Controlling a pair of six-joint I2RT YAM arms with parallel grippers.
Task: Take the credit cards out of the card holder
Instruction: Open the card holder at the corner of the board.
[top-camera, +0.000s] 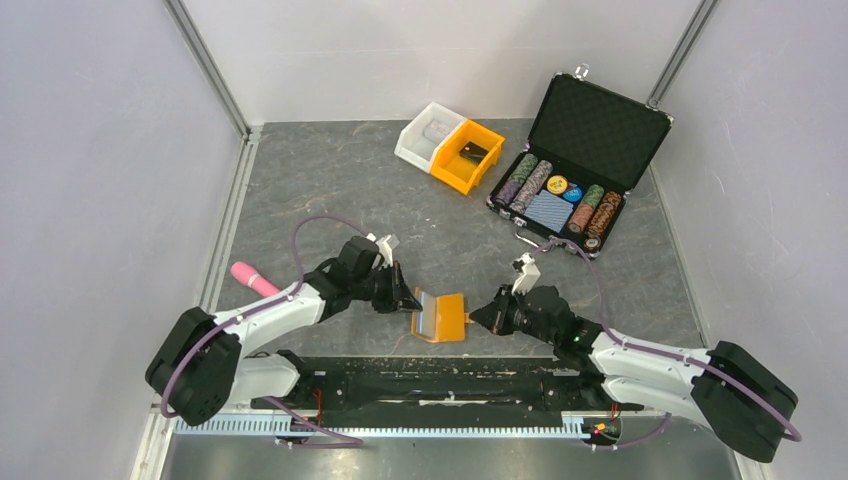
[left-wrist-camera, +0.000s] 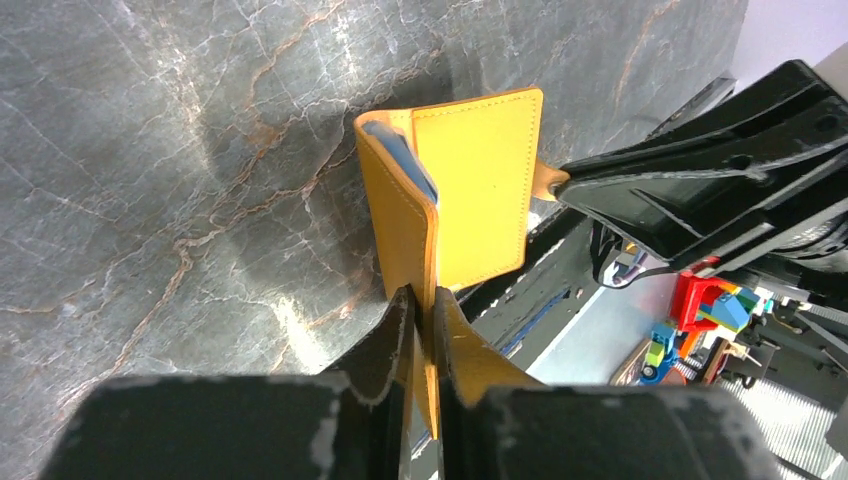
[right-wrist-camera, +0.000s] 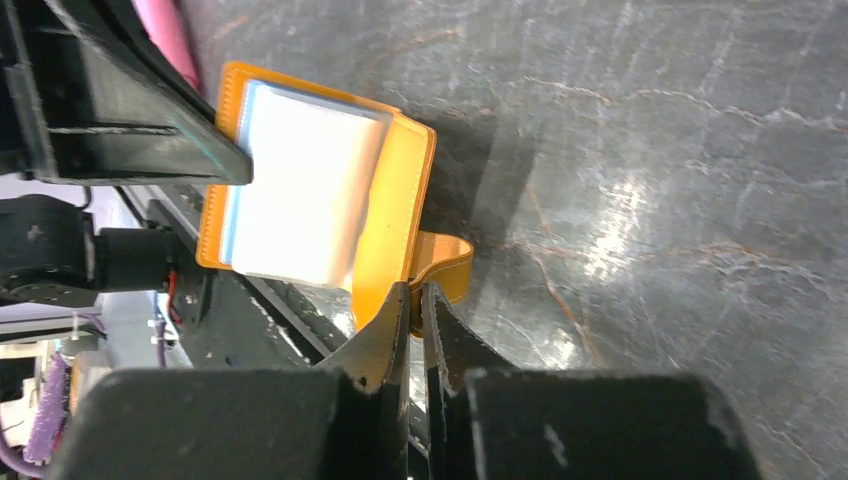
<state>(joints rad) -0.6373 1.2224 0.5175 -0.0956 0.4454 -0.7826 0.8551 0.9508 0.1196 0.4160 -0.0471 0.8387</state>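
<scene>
Card holder is held open near the middle of the near edge of the grey veined tabletop, its left cover clamped in the closed left gripper and its right side clamped in the closed right gripper. A white bin, an orange bin and an open chip case are set along the far edge toward the far right corner. The surface is enclosed by pale walls.

Both arms stretched forward and low, wrists angled inward, facing each other. Left gripper was pinched tight on one edge of the card holder. Right gripper was clamped on the opposite edge, fingers nearly touching.
</scene>
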